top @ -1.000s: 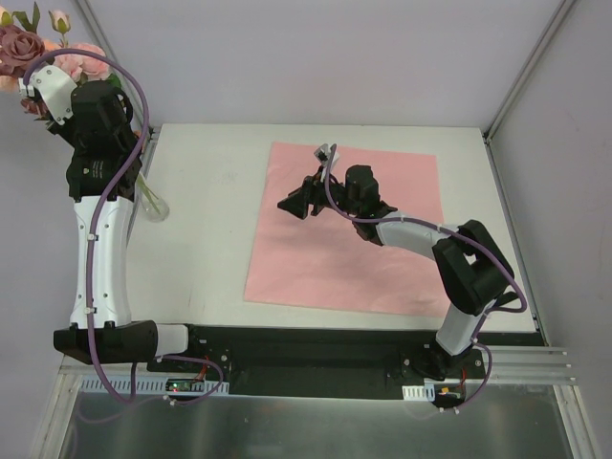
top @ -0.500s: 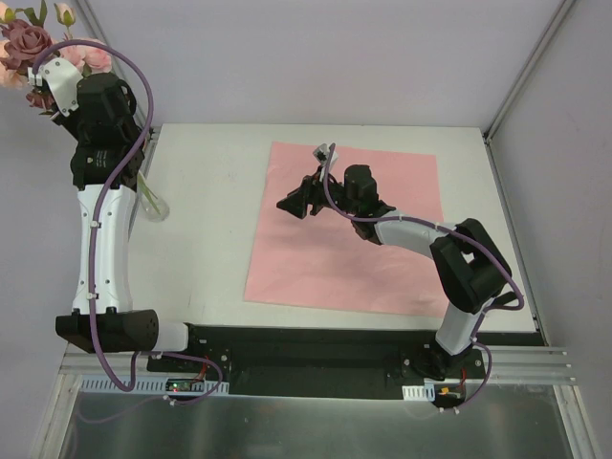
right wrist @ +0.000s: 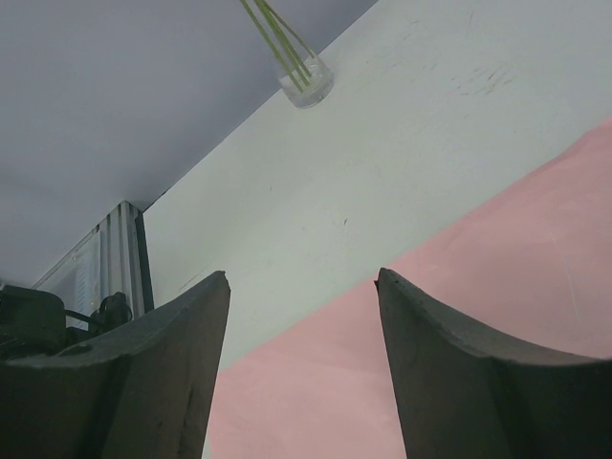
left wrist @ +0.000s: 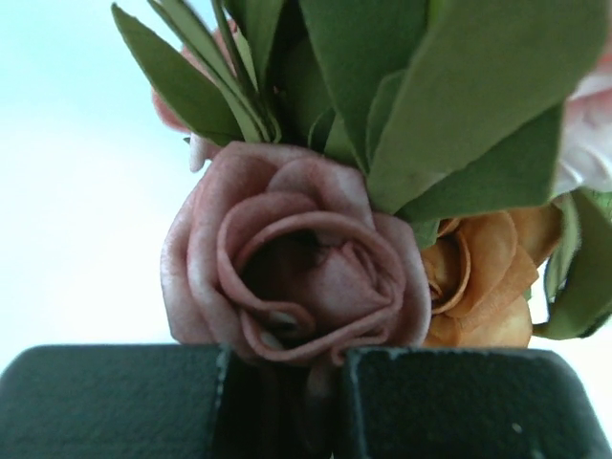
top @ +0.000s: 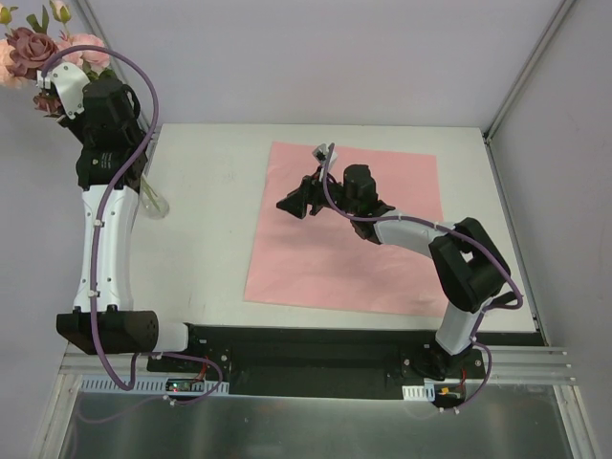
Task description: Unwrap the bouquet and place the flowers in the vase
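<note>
Peach-pink, mauve and rust-orange flowers with green leaves and thin green stems (top: 31,48) are held high above the far left corner of the white tabletop (top: 210,249), with the blooms past its edge against the grey wall. The white-and-black left arm (top: 105,229) reaches steeply up to them. In the left wrist view the left jaws are pressed together on the bunch just under the blooms. Their two black fingers (left wrist: 115,402) leave only a dark slit between them, and a mauve rose (left wrist: 296,277) sits right above it, with a rust-orange bloom (left wrist: 483,287) beside it and broad green leaves overhead.

The small clear glass vase (top: 156,203) stands on the tabletop near its left edge, just beside the left arm. The right wrist view shows the vase (right wrist: 306,81) with the lower ends of several thin green stems inside it, rising out of the top of the picture.

A flat sheet of pale pink paper (top: 382,258) lies spread on the right half of the tabletop, well apart from the vase. The right arm (top: 411,232) stretches low over this sheet, and the right jaws stand spread wide near its left edge, with nothing between them. Between their dark fingers (right wrist: 143,382) only pink paper (right wrist: 535,249) and bare tabletop (right wrist: 382,172) show.
</note>
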